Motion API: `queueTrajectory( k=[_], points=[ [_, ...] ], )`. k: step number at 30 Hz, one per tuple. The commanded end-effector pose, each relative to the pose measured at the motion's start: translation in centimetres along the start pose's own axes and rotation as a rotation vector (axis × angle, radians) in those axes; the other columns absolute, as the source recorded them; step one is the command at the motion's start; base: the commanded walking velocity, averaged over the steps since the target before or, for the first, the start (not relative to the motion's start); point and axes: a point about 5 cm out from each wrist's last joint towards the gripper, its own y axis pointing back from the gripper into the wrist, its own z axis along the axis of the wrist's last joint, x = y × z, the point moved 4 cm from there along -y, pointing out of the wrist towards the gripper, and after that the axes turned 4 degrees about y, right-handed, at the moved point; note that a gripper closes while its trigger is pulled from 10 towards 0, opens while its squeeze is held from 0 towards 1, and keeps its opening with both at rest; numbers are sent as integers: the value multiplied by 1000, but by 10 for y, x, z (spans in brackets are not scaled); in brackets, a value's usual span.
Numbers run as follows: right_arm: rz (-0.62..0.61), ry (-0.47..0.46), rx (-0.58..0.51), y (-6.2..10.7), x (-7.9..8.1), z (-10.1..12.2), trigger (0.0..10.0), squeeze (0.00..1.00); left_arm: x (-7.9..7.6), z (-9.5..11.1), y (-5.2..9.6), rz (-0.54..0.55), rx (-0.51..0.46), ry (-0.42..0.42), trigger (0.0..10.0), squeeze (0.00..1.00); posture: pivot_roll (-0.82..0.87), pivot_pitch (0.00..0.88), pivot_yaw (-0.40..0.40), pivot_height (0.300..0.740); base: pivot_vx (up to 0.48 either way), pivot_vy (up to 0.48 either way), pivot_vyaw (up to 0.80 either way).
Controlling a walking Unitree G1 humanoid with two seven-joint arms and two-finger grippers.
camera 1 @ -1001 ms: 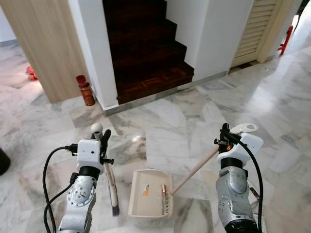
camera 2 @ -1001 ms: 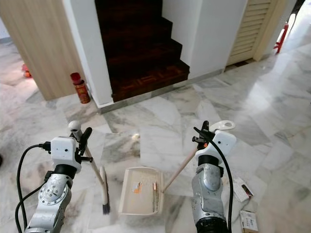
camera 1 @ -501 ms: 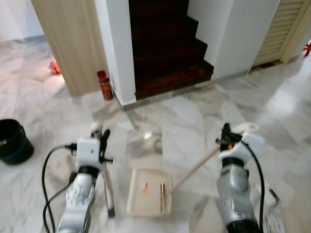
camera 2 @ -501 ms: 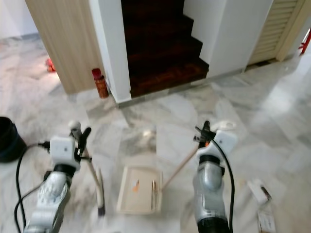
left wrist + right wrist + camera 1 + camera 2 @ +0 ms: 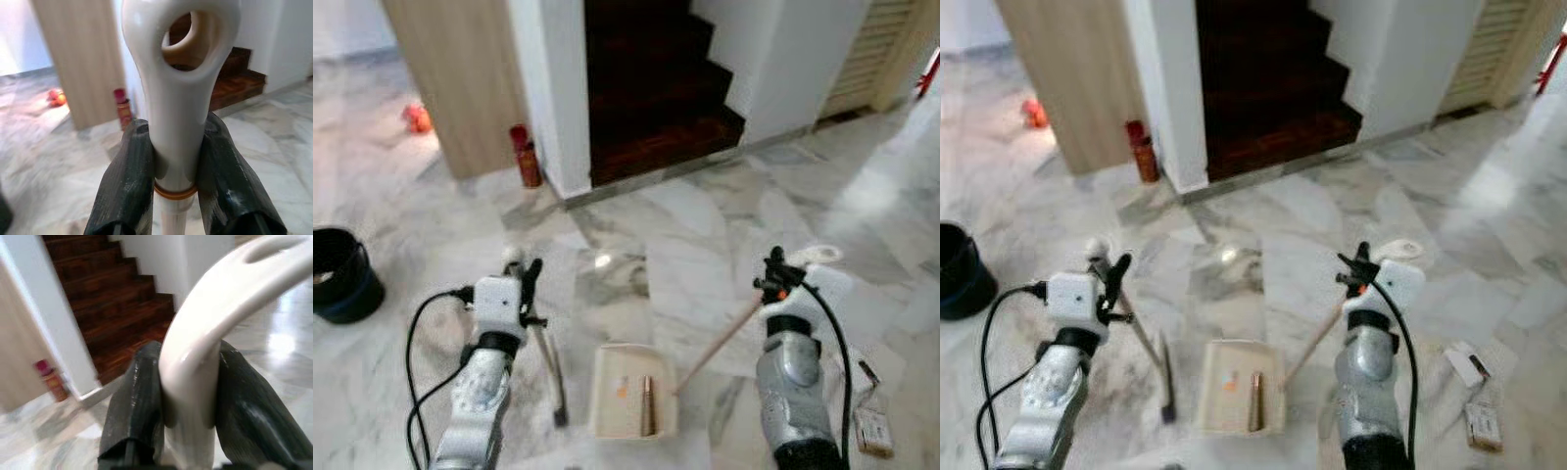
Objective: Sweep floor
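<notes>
Swung leftward since before: black bucket (image 5: 340,275) now showing at floor's left edge.
Left end effector (image 5: 527,284) clamped on broom (image 5: 548,364) handle top, right end effector (image 5: 773,277) on dustpan (image 5: 633,403) handle; both light, rigid, smooth plastic, best gripped high.

Left claw (image 5: 177,171) clamped on white broom handle (image 5: 180,63), red can (image 5: 121,100) beyond

I see a white marble floor (image 5: 705,225) veined in grey. The shallow plastic dustpan (image 5: 631,403) is cream on a tan stick; the slim cream-handled broom (image 5: 548,362) ends in dark bristles. Beside the dark brown wooden stairs (image 5: 651,98) stands a red can (image 5: 526,157). A round bucket (image 5: 340,274) is black.
</notes>
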Motion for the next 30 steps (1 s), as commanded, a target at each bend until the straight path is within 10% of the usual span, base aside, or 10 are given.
queueTrajectory(
  k=[1,30],
  points=[
    [7,-67,-50,-4,6,14,10000,0,4,9,-2,5,-33,-29,10000,0,129,58,4,740,0,262,0],
    [24,-75,-28,-6,9,11,10000,0,1,9,-1,-4,-31,-23,10000,0,146,30,-6,740,0,260,0]
  ],
)
